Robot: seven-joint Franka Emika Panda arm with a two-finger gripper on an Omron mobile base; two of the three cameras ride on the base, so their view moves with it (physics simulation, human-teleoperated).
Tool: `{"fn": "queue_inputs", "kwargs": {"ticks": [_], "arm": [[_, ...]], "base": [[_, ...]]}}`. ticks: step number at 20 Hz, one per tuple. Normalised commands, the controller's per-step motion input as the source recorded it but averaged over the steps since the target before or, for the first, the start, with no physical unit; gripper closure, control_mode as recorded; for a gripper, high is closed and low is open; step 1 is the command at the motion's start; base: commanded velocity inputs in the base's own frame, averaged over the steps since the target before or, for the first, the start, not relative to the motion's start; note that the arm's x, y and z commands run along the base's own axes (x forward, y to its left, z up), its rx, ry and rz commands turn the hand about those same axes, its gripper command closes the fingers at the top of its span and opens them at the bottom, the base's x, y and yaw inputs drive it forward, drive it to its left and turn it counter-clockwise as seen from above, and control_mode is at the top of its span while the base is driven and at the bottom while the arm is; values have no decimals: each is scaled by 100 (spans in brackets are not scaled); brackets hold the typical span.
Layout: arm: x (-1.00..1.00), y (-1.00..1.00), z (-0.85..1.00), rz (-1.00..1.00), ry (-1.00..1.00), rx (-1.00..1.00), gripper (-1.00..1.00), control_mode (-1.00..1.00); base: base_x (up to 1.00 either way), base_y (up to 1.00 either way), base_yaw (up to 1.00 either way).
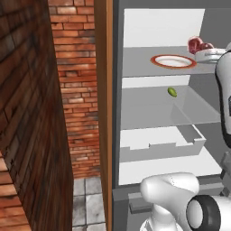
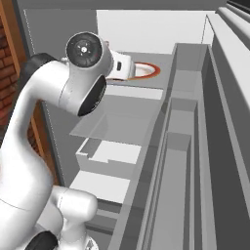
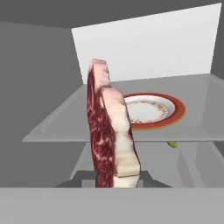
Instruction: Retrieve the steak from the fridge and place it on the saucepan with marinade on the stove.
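The fridge [image 1: 153, 27] stands open, its white interior and glass shelves in front of me. My gripper [image 3: 114, 178] is shut on the steak [image 3: 107, 131], a marbled red slab with a pale fat edge that stands on edge between the fingertips, above the top shelf. In the left base view the steak [image 1: 198, 43] shows at the upper right, just past my white hand, with the gripper [image 1: 203, 50] beside the orange-rimmed plate [image 1: 173, 61]. The saucepan, the marinade and the stove are out of view.
An orange-rimmed white plate [image 3: 151, 110] lies on the top glass shelf [image 3: 57, 127]. A small green fruit [image 1: 172, 92] rests on the shelf below. The open fridge door with its bins [image 2: 188, 146] stands at the right, and a wooden panel [image 1: 104, 90] and brick wall at the left.
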Motion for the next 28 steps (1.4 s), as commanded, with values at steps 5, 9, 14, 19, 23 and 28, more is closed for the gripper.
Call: {"fn": "queue_inputs", "kwargs": {"ticks": [5, 9, 14, 19, 23, 28], "arm": [[-100, 40, 0, 13, -2, -4, 100, -100], [-100, 11, 0, 2, -8, 0, 100, -100], [-100, 0, 0, 0, -15, 0, 100, -100], [-100, 22, -2, 1, -3, 0, 100, -100], [-94, 53, -15, 9, 4, -2, 100, -100], [-65, 34, -18, 7, 6, -2, 100, -100]], "base": [[0, 0, 0], [0, 0, 0], [0, 0, 0], [0, 0, 0], [0, 0, 0], [0, 0, 0]]}}
